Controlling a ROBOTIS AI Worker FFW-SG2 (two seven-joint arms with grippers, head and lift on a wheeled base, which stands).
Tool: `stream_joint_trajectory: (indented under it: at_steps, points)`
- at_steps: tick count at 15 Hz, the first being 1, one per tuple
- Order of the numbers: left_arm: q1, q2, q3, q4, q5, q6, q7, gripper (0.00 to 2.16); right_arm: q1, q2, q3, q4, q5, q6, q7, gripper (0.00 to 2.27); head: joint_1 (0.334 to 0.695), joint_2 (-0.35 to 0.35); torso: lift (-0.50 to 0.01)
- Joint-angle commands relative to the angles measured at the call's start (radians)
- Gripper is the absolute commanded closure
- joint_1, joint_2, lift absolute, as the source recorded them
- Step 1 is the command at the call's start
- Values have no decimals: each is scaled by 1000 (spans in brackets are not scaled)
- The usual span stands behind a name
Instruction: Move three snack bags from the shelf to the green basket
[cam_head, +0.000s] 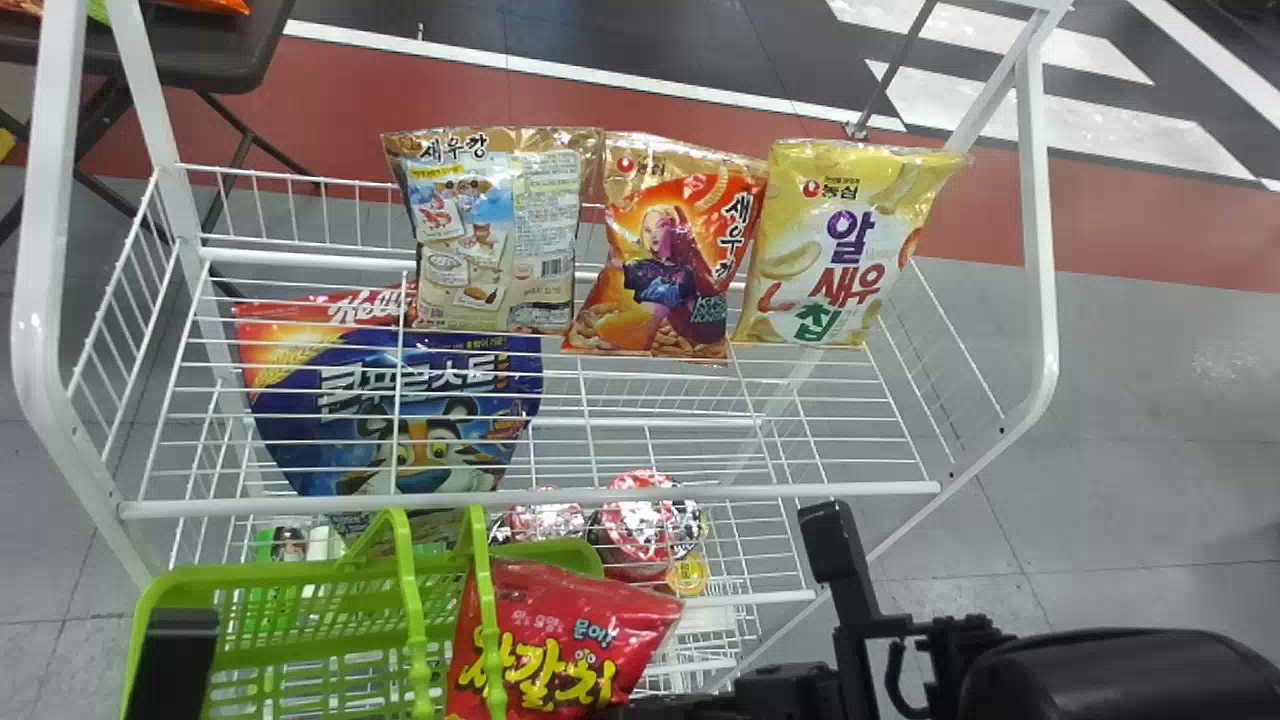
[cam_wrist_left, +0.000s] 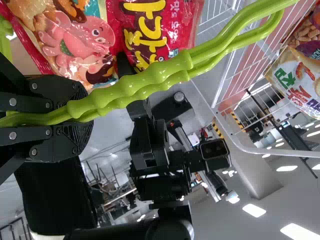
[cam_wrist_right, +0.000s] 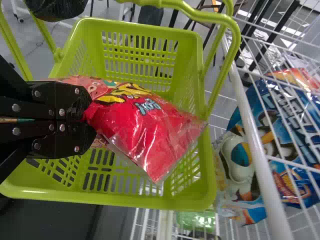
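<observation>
My right gripper (cam_head: 790, 692), low in the head view, holds a red snack bag (cam_head: 560, 640) over the green basket (cam_head: 270, 655). In the right wrist view that gripper (cam_wrist_right: 89, 114) is shut on one end of the red bag (cam_wrist_right: 150, 130), which lies tilted across the basket's opening (cam_wrist_right: 135, 201). My left gripper (cam_head: 178, 660) is at the head view's bottom left; in the left wrist view it (cam_wrist_left: 82, 116) is shut on the basket handles (cam_wrist_left: 145, 82). A brown-backed bag (cam_head: 495, 240), an orange bag (cam_head: 665, 260) and a yellow bag (cam_head: 850, 245) stand on the shelf (cam_head: 560, 495).
A blue cereal bag (cam_head: 400, 400) and red-and-white round packages (cam_head: 640, 520) sit below the upper wire shelf. White frame posts (cam_head: 45, 300) rise at the rack's sides. A dark table (cam_head: 200, 50) stands behind at the left.
</observation>
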Motion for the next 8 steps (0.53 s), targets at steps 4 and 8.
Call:
stream_joint_trajectory:
  at_steps: [4,8]
  points:
    - [-9,2,12,2,10,9,-3,1821,-50,1,126,63,200,4,-63,16,695,-350,-47]
    - [-11,2,27,2,10,34,-4,1818,-45,-5,80,-34,214,9,-57,53,695,-350,-47]
